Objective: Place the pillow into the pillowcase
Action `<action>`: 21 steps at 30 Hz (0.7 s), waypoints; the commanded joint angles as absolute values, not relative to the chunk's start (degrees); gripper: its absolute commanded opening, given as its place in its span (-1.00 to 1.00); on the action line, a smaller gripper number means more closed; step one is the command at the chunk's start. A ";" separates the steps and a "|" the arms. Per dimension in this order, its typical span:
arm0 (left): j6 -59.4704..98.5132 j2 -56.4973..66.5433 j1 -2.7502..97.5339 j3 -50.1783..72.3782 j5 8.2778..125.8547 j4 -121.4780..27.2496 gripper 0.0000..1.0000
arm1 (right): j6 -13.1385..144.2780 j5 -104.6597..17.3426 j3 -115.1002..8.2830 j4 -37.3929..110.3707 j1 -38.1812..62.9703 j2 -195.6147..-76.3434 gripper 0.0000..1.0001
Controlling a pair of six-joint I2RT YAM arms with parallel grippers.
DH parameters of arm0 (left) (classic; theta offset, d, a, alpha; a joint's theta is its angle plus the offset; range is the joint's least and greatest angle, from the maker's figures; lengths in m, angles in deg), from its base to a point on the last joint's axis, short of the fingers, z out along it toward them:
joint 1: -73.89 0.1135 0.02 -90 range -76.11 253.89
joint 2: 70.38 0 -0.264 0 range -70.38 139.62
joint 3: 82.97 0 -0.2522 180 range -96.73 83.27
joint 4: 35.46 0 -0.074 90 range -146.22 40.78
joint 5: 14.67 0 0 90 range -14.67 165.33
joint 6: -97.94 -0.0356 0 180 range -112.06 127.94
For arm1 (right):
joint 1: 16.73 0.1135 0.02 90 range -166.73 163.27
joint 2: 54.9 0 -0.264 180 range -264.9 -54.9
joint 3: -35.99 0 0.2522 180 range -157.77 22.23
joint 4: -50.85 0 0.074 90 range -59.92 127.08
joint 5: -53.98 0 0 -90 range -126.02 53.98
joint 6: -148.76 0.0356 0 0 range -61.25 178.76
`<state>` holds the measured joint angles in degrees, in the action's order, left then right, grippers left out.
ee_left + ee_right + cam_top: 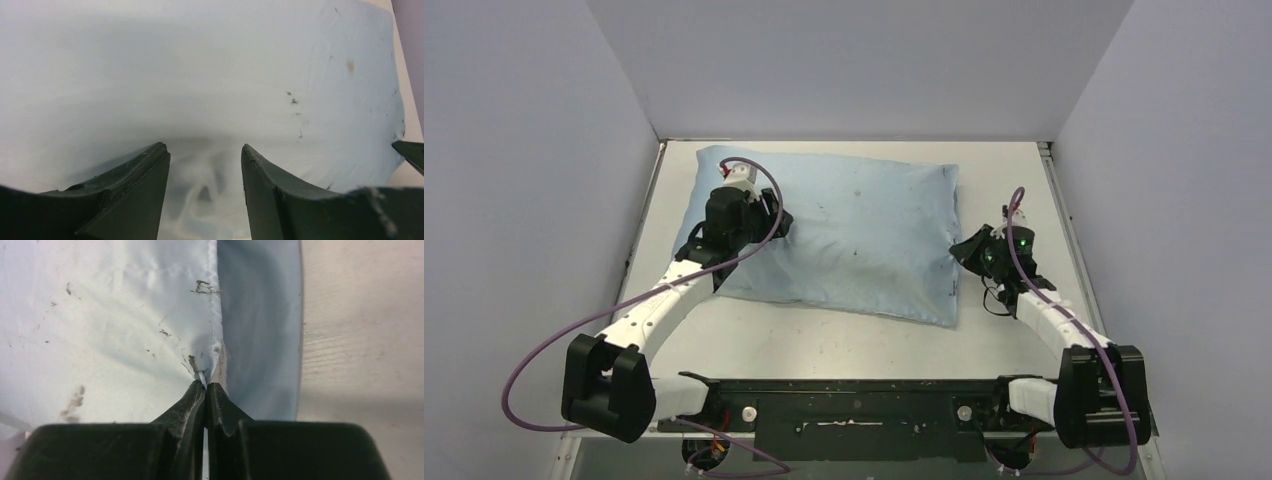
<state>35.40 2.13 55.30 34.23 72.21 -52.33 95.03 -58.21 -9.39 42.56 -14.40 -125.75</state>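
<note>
The light blue pillowcase [854, 230] lies plump and wrinkled across the table, nearly filling the left wrist view [200, 75] and part of the right wrist view [100, 315]. The pillow is hidden; no white cushion shows. My left gripper [762, 222] is over the pillowcase's left part, its jaws [205, 150] partly apart with nothing squeezed between them. My right gripper [956, 250] sits at the pillowcase's right edge, and its jaws [206, 385] are shut on the stitched seam there.
The pale table [824, 340] shows in front of the pillowcase and as a strip to its right [360, 340]. Grey walls enclose the back and both sides. The arm bases and a black rail [854, 405] line the near edge.
</note>
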 commanded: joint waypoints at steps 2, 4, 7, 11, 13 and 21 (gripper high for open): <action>31.51 1.06 55.43 28.14 79.49 -54.88 0.06 | 97.58 -47.34 -2.93 51.42 -15.01 -122.79 -1.00; 30.81 2.08 55.50 27.02 80.24 -55.79 0.07 | 99.39 -46.54 -1.18 52.96 -15.58 -124.04 -0.94; 30.96 3.18 56.59 26.92 82.05 -56.03 0.11 | 101.96 -42.50 1.34 54.68 -15.69 -125.27 -1.00; 32.07 3.47 60.39 26.94 80.34 -56.65 0.12 | 103.51 -37.19 1.40 54.63 -15.77 -128.76 -1.00; 31.55 3.48 61.47 27.36 81.54 -56.65 0.12 | 102.83 -37.22 0.24 54.41 -15.72 -130.23 -0.95; 31.33 2.64 66.33 29.16 80.36 -56.83 0.16 | 95.39 -36.19 -9.71 43.18 -16.63 -122.75 -0.18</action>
